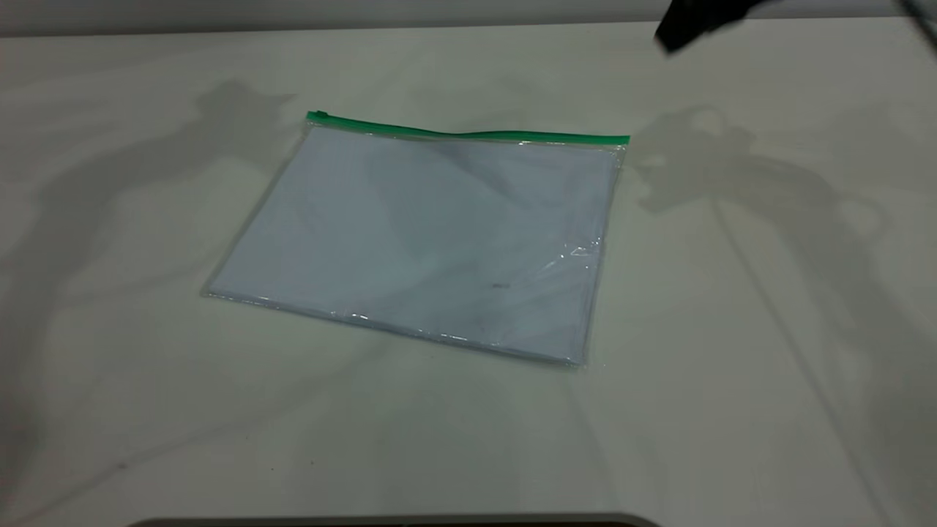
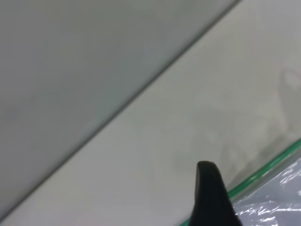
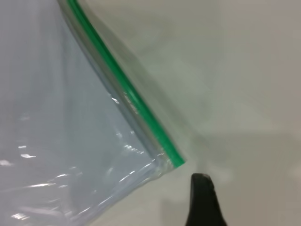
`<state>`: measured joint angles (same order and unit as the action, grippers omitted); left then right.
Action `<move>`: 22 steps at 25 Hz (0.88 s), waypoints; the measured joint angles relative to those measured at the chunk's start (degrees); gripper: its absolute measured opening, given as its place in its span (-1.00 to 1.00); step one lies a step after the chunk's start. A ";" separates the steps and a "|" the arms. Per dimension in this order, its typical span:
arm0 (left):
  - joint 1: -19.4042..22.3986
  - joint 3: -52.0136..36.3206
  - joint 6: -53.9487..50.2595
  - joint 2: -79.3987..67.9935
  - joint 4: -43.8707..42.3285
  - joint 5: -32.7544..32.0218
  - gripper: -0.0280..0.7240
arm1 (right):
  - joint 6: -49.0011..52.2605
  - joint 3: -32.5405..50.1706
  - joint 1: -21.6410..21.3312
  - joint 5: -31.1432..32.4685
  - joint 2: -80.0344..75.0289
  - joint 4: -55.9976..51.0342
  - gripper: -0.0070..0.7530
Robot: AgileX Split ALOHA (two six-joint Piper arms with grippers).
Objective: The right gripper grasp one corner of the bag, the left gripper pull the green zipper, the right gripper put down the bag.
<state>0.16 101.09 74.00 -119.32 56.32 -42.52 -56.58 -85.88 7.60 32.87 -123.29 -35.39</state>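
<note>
- Here the bag lies flat on the white table, about in the middle of it.
- White-bluish sheets show through the clear plastic.
- The green zipper runs along the far long edge of the bag, the edge away from the camera in the outside view.
- The little slider tab sits at the left end of the zipper.
- The right corner of the bag, at the other end of the zipper, rests on the table with nothing touching it.
- The right gripper is up in the air, near that corner but apart from it. Only one black finger shows in its own wrist view, so I cannot tell if it is spread or pressed together.
- The left gripper is high above the table, away from the bag. Only one black finger shows there as well, so I cannot tell its state.
- A dark piece of the right arm pokes in at the top of the outside view, well away from the bag.
</note>
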 joint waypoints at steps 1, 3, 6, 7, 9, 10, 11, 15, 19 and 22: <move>0.00 0.00 -2.10 2.06 -1.73 -0.37 0.47 | 2.26 0.00 0.00 2.44 2.59 1.66 0.42; 0.00 0.00 -7.45 7.00 -5.22 -1.99 0.47 | 5.57 0.03 0.00 7.23 8.00 3.81 0.38; 0.00 0.00 -15.17 14.11 -12.05 -5.69 0.47 | 10.31 0.03 0.00 13.75 16.09 6.17 0.35; -0.04 0.00 -17.89 16.55 -14.17 -7.05 0.47 | 12.33 0.03 0.00 15.72 18.50 7.08 0.34; -0.11 0.00 -23.17 20.93 -19.63 -10.84 0.47 | 16.62 0.03 0.00 20.58 24.24 8.44 0.34; -0.11 0.00 -26.22 23.23 -22.08 -12.98 0.47 | 18.86 0.03 0.00 23.15 27.00 9.23 0.34; -0.11 0.00 -29.29 25.46 -25.14 -14.86 0.47 | 21.09 0.03 0.00 25.30 29.18 10.09 0.34; -0.11 0.00 -40.54 32.75 -35.77 -24.30 0.47 | 30.80 0.07 0.00 35.75 37.75 14.12 0.34; -0.18 -0.12 -49.98 36.48 -40.02 -24.40 0.47 | 40.58 3.48 0.00 37.73 45.38 18.44 0.29; -0.18 -2.83 -53.55 38.83 -41.84 -24.40 0.47 | 42.49 9.31 0.00 37.88 51.53 21.17 0.26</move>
<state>-0.02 98.27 20.44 -80.49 14.48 -66.92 -14.09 -76.57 7.60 70.76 -71.76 -14.22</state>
